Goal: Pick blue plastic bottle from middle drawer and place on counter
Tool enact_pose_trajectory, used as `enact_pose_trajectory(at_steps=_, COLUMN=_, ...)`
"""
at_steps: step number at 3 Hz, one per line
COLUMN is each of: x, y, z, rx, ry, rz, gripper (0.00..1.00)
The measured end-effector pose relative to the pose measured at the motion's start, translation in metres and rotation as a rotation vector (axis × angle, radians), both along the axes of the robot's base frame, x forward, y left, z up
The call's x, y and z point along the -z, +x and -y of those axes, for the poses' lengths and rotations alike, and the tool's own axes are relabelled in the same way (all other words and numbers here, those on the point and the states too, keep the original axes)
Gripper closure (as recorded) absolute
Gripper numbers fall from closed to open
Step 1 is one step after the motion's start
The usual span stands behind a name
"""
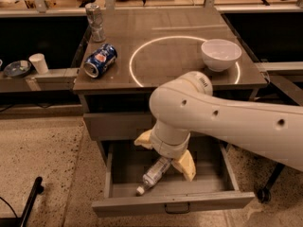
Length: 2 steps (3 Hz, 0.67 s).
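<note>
Below the front edge of the bench [170,65], my end effector [164,155] hangs in the open drawer [208,176], fingers [185,164] spread wide either side of the bottle [152,175], closed on nothing. The bottle lies flat, cap toward the drawer front, so I straddle it across its width, not yet placed, I judge, to close.

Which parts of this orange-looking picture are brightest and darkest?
Camera view: amber light throughout; the counter shines brightest, its ring glowing; the middle drawer, where the gripper hangs over the blue plastic bottle, is dim at the back; side recesses are black.
</note>
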State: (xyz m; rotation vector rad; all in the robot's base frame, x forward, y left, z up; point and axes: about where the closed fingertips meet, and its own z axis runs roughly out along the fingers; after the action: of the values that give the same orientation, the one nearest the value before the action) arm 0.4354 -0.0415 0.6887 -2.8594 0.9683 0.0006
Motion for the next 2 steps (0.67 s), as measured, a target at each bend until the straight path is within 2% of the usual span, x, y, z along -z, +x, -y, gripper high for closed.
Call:
enact_pose_trajectory(at_steps=1, x=0.044, y=0.007, z=-0.03, rx=-0.101, ry=-0.032, rz=0.016, gripper=0.0)
enact_pose_trajectory(at_steps=2, x=0.082, y=0.024, z=-0.057, rx=-0.154, ry=-0.083, rz=0.04, gripper=0.0)
